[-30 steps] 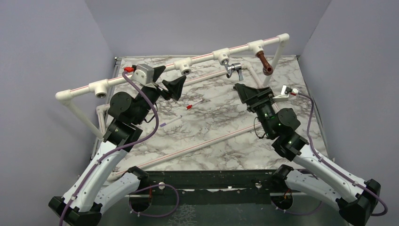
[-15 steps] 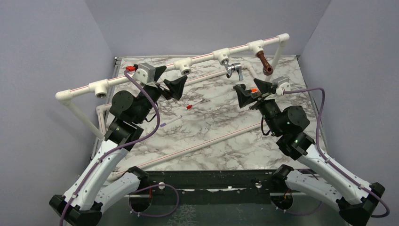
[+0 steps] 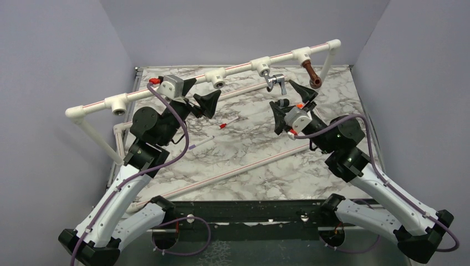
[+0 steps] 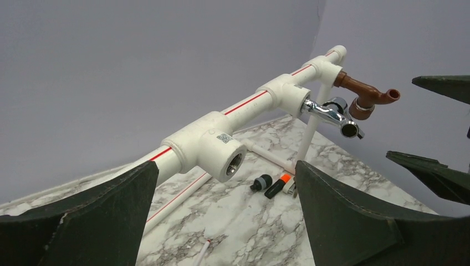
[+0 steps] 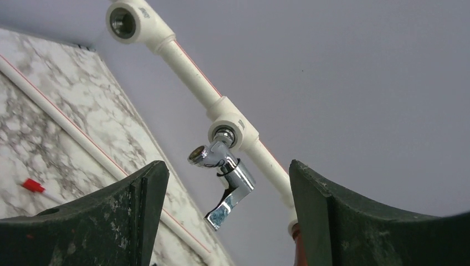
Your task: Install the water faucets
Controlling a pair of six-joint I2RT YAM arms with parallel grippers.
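Reporting from the overhead and both wrist cams.

Task parts: both are on the white pipe rail (image 3: 238, 67) that runs diagonally over the far half of the table (image 3: 249, 160).
- chrome faucet (image 3: 275, 81) sits in the third tee from the left, with its lever handle attached. Left wrist view shows its threaded end inside the socket. Can't tell how deep.
- brown faucet (image 3: 312, 75) sits in the last tee on the right, just beside the rail's far-right corner elbow. The two taps are close to each other but apart.

Open sockets: second tee (image 3: 219, 77) and leftmost tee (image 3: 118, 104) have nothing in them. The bare bore of the second one is clear in the left wrist view.

Grippers:
- left gripper (image 3: 198, 95): jaws spread wide, nothing between them. It hovers just near-left of the second tee without touching it. Its own camera frames that socket between the fingers (image 4: 343, 221).
- right gripper (image 3: 282, 94): jaws also spread wide and holding nothing. It's raised on the near side of the chrome faucet, very close. Its wrist view frames the tap between the two fingers (image 5: 105, 221) with a visible gap on each side. From overhead, the far finger reaches into the space between the chrome and brown taps.

On the table: red-tipped stick (image 3: 224, 126) and purple-tipped stick (image 3: 198, 143) lie flat between the arms, nearer the left one. A long pipe (image 3: 238, 169) of the rail's base frame lies diagonally across the near half.
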